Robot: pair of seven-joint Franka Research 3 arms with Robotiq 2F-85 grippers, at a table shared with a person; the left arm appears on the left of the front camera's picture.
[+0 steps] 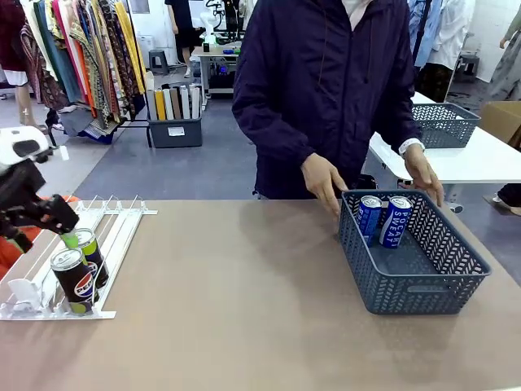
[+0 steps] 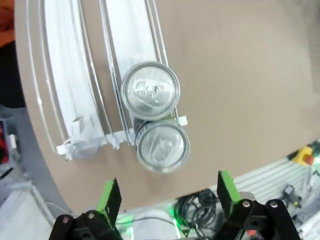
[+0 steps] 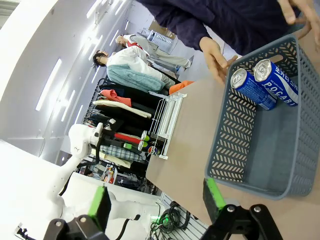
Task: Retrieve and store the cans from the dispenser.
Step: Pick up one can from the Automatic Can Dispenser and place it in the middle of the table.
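Note:
Two cans stand in the right lane of the white dispenser at the table's left: a black Pepsi can at the front stop and a black-and-green can behind it. My left gripper hovers open just above them. In the left wrist view both can tops lie beyond the spread green pads, with the gripper empty. Two blue cans stand in the grey basket. My right gripper is open and empty, looking at the basket from the side.
A person in a dark jacket stands at the far side, one hand at the basket's far left corner and the other hand on its far rim. Bare table lies between dispenser and basket. The dispenser's left lanes hold no cans.

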